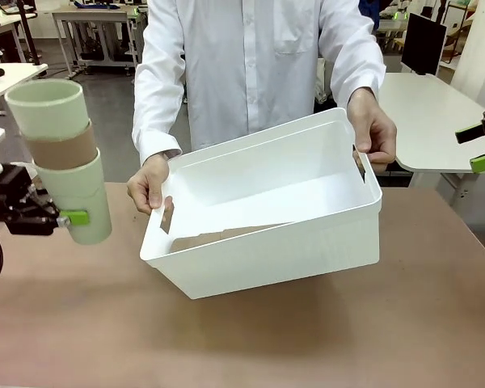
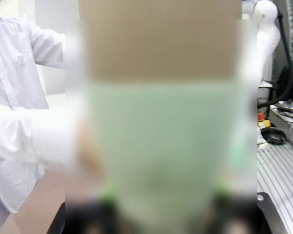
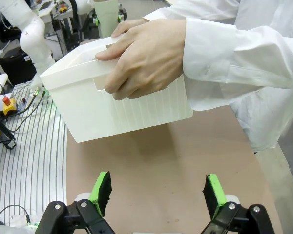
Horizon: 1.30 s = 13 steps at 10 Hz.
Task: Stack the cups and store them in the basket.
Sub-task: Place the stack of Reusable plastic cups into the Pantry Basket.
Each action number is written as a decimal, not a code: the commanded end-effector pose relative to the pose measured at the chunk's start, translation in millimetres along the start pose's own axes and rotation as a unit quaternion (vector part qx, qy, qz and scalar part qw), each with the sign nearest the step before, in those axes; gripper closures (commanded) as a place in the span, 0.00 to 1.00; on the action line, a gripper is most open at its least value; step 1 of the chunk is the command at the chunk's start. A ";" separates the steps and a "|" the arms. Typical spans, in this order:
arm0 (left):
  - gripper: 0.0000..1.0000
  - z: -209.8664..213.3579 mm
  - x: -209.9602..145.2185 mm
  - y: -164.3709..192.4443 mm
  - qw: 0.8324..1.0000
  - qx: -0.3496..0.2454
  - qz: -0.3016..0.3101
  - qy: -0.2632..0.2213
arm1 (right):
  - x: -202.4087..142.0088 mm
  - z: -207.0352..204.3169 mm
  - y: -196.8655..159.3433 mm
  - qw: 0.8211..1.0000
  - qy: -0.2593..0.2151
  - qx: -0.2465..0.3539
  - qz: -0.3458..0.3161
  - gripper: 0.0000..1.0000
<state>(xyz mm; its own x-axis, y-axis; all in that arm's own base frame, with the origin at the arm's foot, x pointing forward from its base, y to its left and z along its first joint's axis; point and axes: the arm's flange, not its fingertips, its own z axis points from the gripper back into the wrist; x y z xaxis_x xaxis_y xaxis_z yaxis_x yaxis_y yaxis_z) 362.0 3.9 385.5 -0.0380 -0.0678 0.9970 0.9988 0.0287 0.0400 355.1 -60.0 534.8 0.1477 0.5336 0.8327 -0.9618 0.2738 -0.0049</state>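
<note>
Cups (image 1: pixel 61 153) nested in one stack, mint, tan and mint bands showing.

Front view:
- Stack pinched low on its bottom mint cup by left gripper (image 1: pixel 74 217), jaws clamped across the cup wall.
- Stack carried above the left edge of the table (image 1: pixel 242 339), clear of the surface, long axis near upright with the open mouth up and leaning slightly left.
- Basket (image 1: pixel 339 234) lifted over the middle of the table by the person's hands (image 1: pixel 149 184), one at each slot handle, mouth tipped toward the robot's side.
- Basket to the right of the stack, near but apart; the near-left rim closest to it.
- Right gripper (image 1: pixel 481 145) at the right edge, well apart from the stack.

Left wrist view:
- Stack (image 2: pixel 161 126) close up and blurred between the fingers of left gripper (image 2: pixel 163 204), tan band above mint.
- White sleeve (image 2: pixel 19 136) off to one side.

Right wrist view:
- Right gripper (image 3: pixel 156 192) spread wide, nothing between the pads, above bare table (image 3: pixel 176 161).
- Basket (image 3: pixel 132 107) ahead of it, a hand (image 3: pixel 146 58) over the near handle.

Judgement: left arm the nearer carrier. Likely next: a sideways move right, over the rim, then tipping the stack over to the right, open end first, into the tilted mouth.
</note>
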 end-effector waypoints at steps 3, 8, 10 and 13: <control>0.15 -25.3 135.1 -20.6 0.990 -0.002 0.053 0.133 | 1.5 0.5 0.1 1.000 -0.013 -0.002 0.006 0.00; 0.15 -115.6 234.1 -26.0 0.950 0.015 0.047 0.309 | 1.5 0.5 0.1 1.000 -0.013 -0.002 0.006 0.00; 0.15 -162.6 233.1 -13.4 0.928 0.012 0.040 0.369 | 1.5 0.5 0.1 1.000 -0.013 -0.002 0.006 0.00; 0.15 -216.9 220.2 13.5 0.903 0.023 0.038 0.428 | 1.5 0.5 0.1 1.000 -0.013 -0.002 0.006 0.00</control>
<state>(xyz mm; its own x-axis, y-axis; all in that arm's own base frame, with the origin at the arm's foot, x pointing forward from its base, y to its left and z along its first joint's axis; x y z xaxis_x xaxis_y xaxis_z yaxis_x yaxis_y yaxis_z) 361.1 -219.6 579.1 0.0611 -0.7899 0.6102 0.9970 0.0772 0.0001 355.3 -59.1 535.8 0.1474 0.5260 0.8376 -0.9612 0.2757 -0.0040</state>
